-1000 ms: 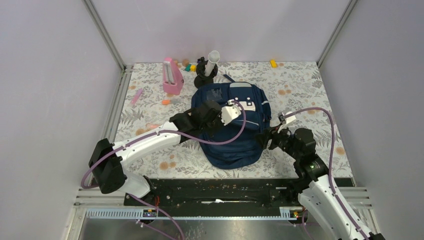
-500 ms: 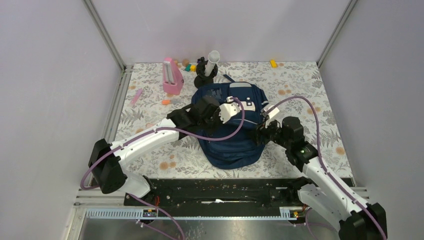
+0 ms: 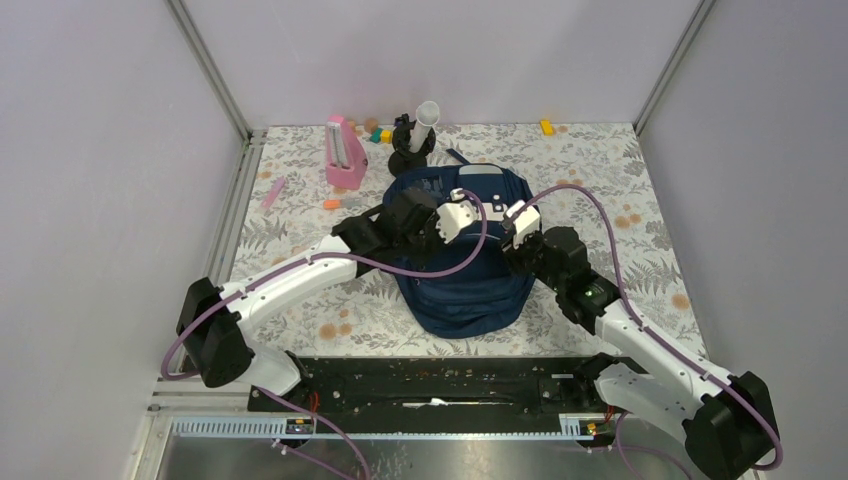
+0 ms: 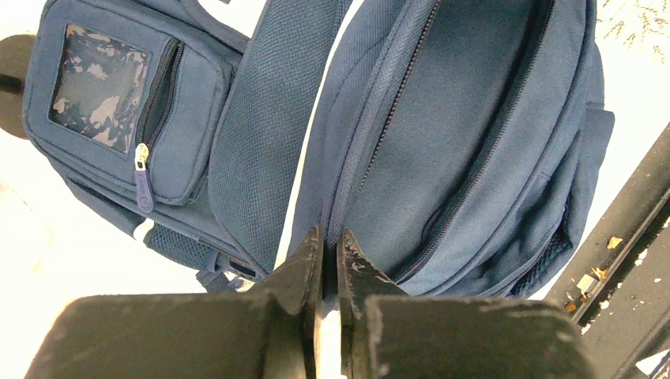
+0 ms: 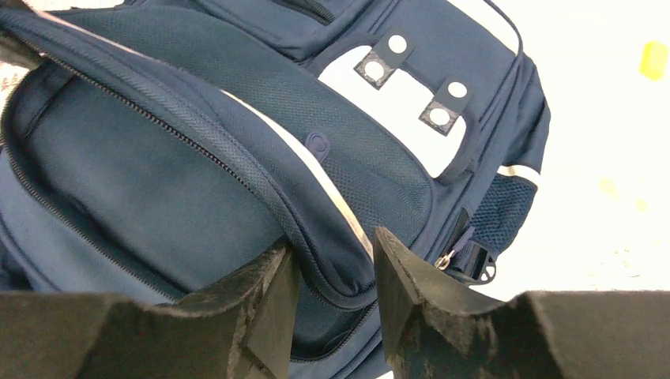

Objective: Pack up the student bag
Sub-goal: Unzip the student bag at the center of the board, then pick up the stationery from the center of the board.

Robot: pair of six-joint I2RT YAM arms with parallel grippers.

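The student bag (image 3: 470, 290) is a navy blue backpack lying flat mid-table, main zip open. My left gripper (image 3: 438, 234) is over its left side, shut on the fabric rim of the opening (image 4: 330, 237); the bag (image 4: 442, 142) fills that wrist view, with a clear-window pocket (image 4: 99, 87) at upper left. My right gripper (image 3: 516, 250) is at the bag's right side. In the right wrist view it (image 5: 332, 241) is open, its jaws either side of the zipped rim of the bag (image 5: 158, 181). White front patches (image 5: 395, 103) show beyond.
A pink stand (image 3: 342, 155), a black holder with a white tube (image 3: 412, 140), small coloured blocks (image 3: 380, 133), a yellow block (image 3: 546, 127), a pink pen (image 3: 272, 192) and an orange piece (image 3: 332, 204) lie at the back and left. A black rail (image 3: 440, 375) runs along the near edge.
My right arm has moved a little towards the back at the bag's right side, and its open jaws now straddle the bag's right rim. My left gripper has shifted slightly towards the back, still on the bag.
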